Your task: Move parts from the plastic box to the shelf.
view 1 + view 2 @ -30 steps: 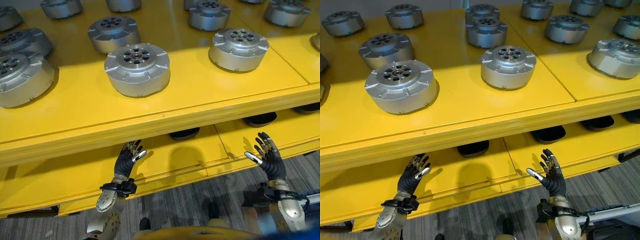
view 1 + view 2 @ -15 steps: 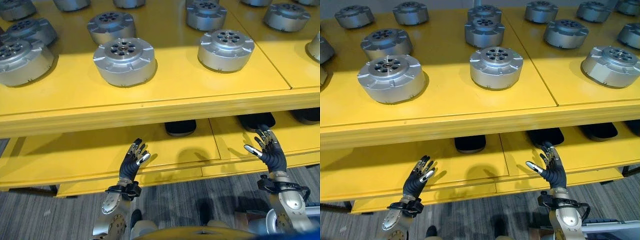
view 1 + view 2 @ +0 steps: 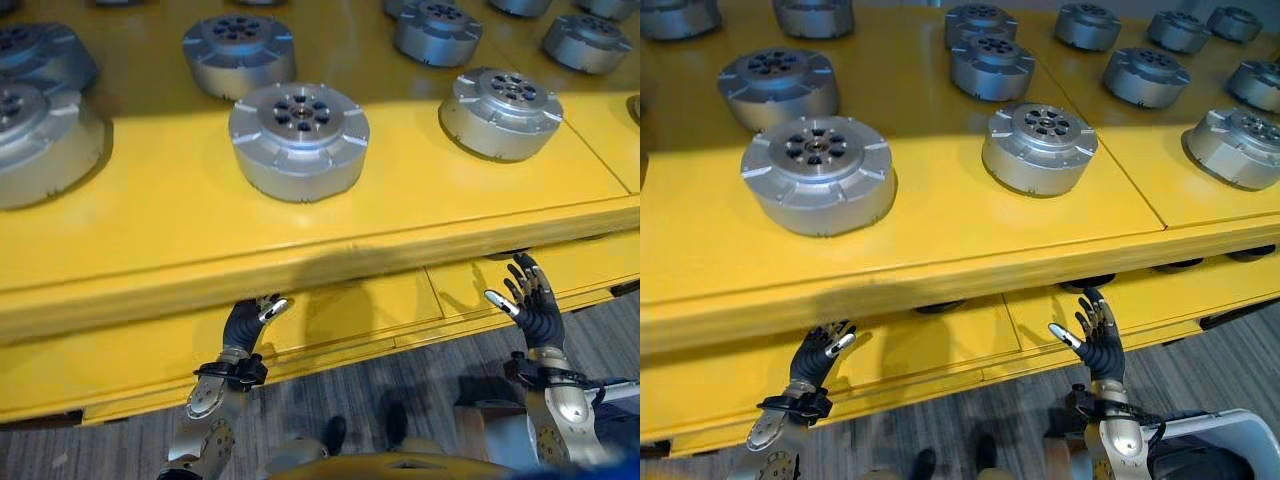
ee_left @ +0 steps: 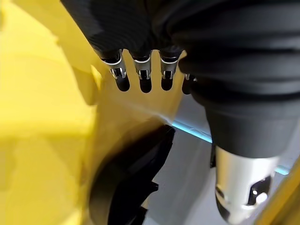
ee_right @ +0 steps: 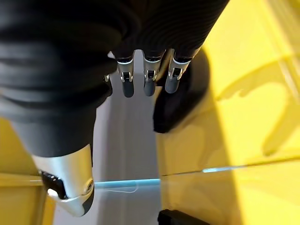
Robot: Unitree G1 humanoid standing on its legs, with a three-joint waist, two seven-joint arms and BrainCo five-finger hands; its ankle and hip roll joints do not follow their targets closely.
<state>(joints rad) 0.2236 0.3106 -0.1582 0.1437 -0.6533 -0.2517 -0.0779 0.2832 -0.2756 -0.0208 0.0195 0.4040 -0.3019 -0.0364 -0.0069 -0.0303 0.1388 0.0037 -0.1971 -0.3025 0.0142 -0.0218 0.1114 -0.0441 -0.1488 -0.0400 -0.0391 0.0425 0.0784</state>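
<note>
Several round silver parts stand on the top board of the yellow shelf (image 3: 180, 230); the nearest are one (image 3: 298, 139) at the middle and one (image 3: 501, 98) to its right. My left hand (image 3: 245, 322) is raised below the shelf's front edge, over the lower board, fingers straight and empty. My right hand (image 3: 530, 301) is held up at the lower right, fingers spread, holding nothing. Both wrist views show straight fingers (image 4: 140, 75) (image 5: 149, 75) with nothing between them.
A lower yellow board (image 3: 370, 310) runs under the top one, with dark round parts (image 5: 180, 98) far back on it. Grey striped floor (image 3: 400, 380) lies in front of the shelf. More silver parts (image 3: 990, 65) fill the back of the top board.
The camera has shifted down and closer to the shelf. Both hands stay raised and open under the top board; the left hand is now partly tucked under its edge.
</note>
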